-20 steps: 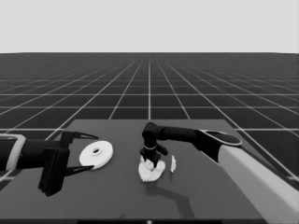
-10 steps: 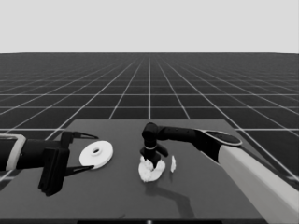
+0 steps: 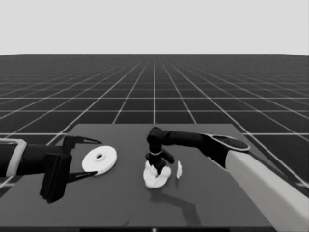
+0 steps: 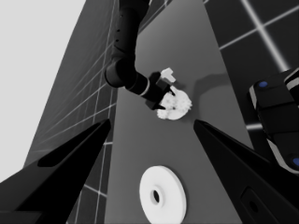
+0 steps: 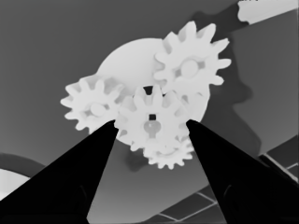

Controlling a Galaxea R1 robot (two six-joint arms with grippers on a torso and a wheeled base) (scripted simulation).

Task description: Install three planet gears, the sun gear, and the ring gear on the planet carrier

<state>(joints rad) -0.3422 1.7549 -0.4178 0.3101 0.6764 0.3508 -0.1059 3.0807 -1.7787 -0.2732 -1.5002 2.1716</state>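
Table, dark, carrying the parts.

Smaller round part: mid-table, under the right tool. Three planet gears sat on it around the rim, the sun gear still above them, not yet seated, between the tool's fingers. Fingers flanked the sun gear; whether clenched on it or released, I could not tell.

Larger round part: flat on the table, left of the stack, apart from it, not yet fitted. Judged the last step remaining, after seating the sun gear.

Left tool: parked at the table's left end, fingers spread, grasping nothing.

Thin white piece: just right of the stack.
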